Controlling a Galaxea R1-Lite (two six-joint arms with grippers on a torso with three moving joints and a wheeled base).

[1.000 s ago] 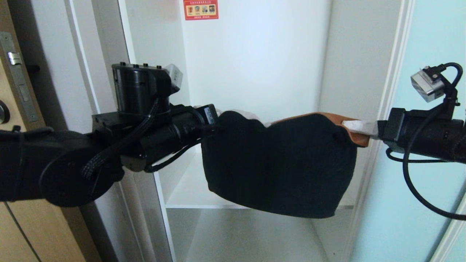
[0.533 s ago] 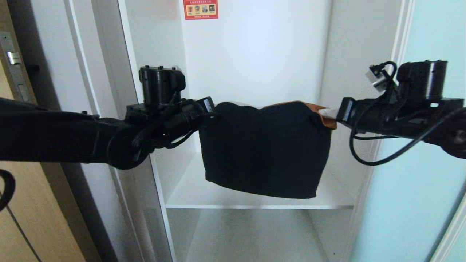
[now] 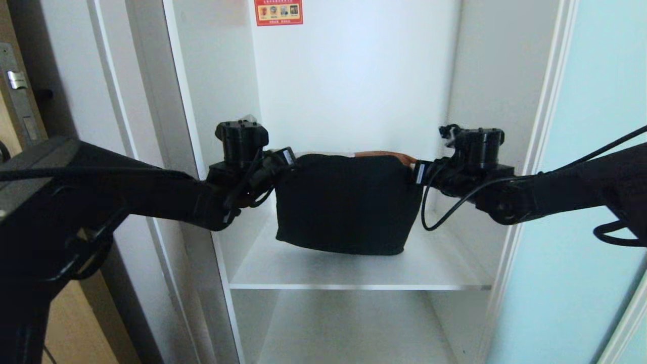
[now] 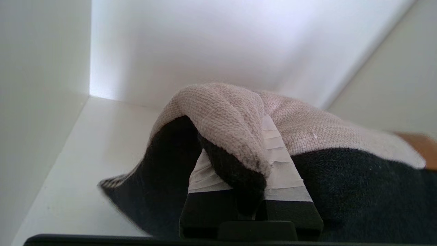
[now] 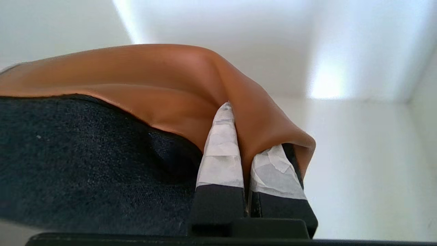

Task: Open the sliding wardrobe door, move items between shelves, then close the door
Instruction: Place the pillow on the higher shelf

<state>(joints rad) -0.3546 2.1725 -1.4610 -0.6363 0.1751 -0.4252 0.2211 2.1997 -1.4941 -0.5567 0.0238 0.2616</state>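
Both grippers clamped on the cushion, one at each top corner, cushion slung between them inside the open wardrobe compartment.

Left wrist view: left gripper [image 4: 251, 177] jaws narrow, pinching a fold of black knit with the pale woven cloth [image 4: 225, 116] draped over the top. Only this view shows that pale layer clearly; head view shows mostly black.

Right wrist view: right gripper [image 5: 251, 160] taped fingers [image 5: 222, 153] nearly together on the tan-brown piece [image 5: 153, 78], black knit just beneath it. Head view shows only a thin tan strip along the cushion's top edge.

Head view: left gripper [image 3: 289, 161] and right gripper [image 3: 415, 171] level with each other. Cannot tell whether the cushion's bottom touches the shelf [image 3: 445, 263] or hangs just above it. Bare board shows either side and in front to the shelf's front edge. Side walls sit near both wrists. Open room above, up to the red sticker [image 3: 278, 12] on the back wall. Sliding wardrobe door [image 3: 586, 151] stands at right, clear of the opening.
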